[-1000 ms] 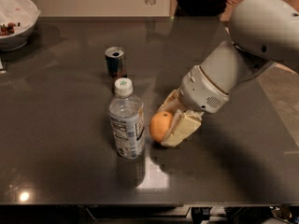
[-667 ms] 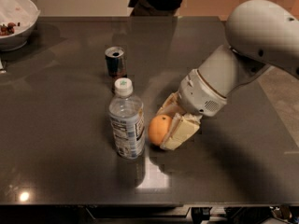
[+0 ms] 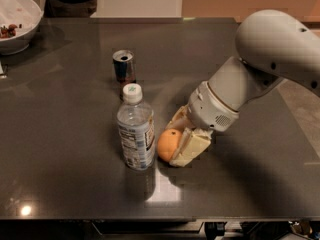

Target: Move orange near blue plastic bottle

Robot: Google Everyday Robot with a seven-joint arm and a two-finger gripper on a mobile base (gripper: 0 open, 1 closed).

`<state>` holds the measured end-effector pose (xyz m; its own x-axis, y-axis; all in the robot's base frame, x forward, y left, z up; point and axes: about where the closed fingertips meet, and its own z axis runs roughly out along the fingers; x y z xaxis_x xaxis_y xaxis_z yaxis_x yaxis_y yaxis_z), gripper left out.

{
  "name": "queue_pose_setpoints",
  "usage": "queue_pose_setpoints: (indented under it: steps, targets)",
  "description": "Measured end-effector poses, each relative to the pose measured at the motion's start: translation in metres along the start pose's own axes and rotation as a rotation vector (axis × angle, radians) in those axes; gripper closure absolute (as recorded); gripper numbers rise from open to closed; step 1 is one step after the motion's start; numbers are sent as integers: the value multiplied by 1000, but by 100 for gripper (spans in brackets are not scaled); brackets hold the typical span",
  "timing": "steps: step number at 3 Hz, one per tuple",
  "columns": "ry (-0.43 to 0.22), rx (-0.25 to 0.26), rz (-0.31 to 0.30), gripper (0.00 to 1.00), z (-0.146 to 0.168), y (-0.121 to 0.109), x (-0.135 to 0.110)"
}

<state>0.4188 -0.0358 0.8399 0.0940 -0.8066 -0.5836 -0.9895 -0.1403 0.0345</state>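
The orange rests on the dark table, just right of the blue plastic bottle, which stands upright with its white cap on. My gripper comes in from the right, low over the table, with its cream fingers on either side of the orange. The near finger lies against the orange's right side; the far finger shows behind it.
A short metal can stands behind the bottle. A white bowl with some food sits at the table's far left corner. A person stands beyond the far edge. The table's front edge runs along the bottom.
The orange and my gripper sit in about the same spot beside the bottle. The person behind the table has moved left.
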Motion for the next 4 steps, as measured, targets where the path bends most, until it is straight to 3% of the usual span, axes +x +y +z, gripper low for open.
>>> queue_pose_setpoints:
  steps: [2, 3, 4]
  targets:
    - [-7, 13, -3, 12, 1, 2, 0]
    - [-5, 13, -5, 0, 1, 2, -2]
    - [-5, 13, -6, 0, 1, 2, -2]
